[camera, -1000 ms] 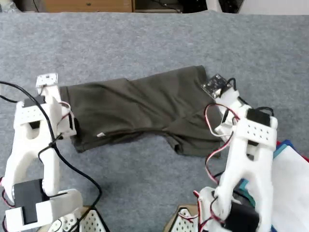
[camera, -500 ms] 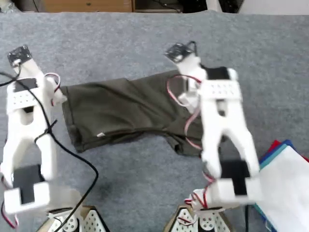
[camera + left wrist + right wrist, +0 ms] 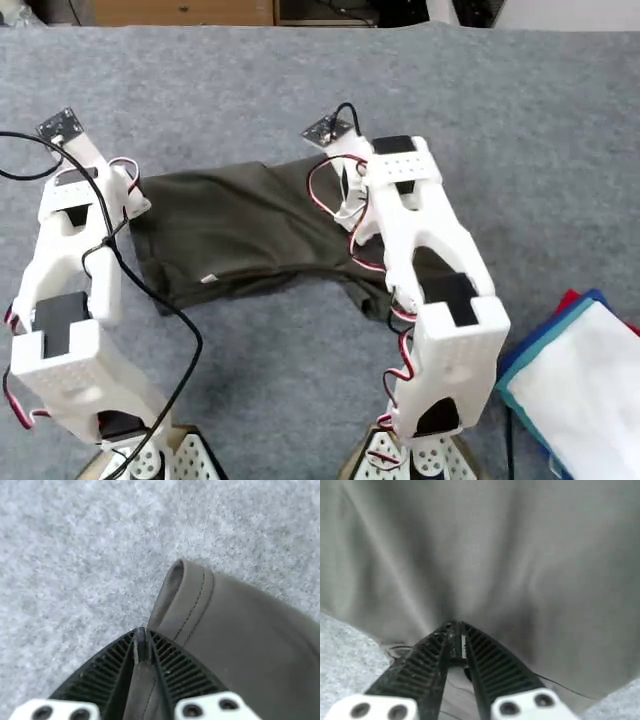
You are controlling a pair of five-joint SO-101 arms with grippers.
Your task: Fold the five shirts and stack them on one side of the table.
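- The dark olive shirt (image 3: 240,235) lies spread crosswise on the middle of the table, with its long axis running from one arm to the other.
- The left gripper (image 3: 141,647) is at the shirt's left end. Its ribbed black fingers are pressed together, pinching a stitched hem where the cloth curls into a small rolled loop.
- The right gripper (image 3: 456,640) is closer to the near edge of the shirt, right of its middle. Its fingers are pinched on a gathered fold, and creases fan away from the tips.
- The right arm (image 3: 420,230) stretches over the right part of the shirt and hides that part from above. Thin red and white wires loop along its side.
- The left arm (image 3: 70,250) stands just beside the shirt's left edge. A black cable (image 3: 150,300) curves from it across the near left corner of the cloth.
- A stack of folded shirts (image 3: 585,385) sits at the near right corner of the table, well apart from the olive shirt. White is on top, with teal, blue and red edges showing beneath.
- The table cover (image 3: 520,130) is grey, with a coarse, felt-like nap.
- The shirt fabric is smooth and matt, with soft wrinkles and double-stitched seams.
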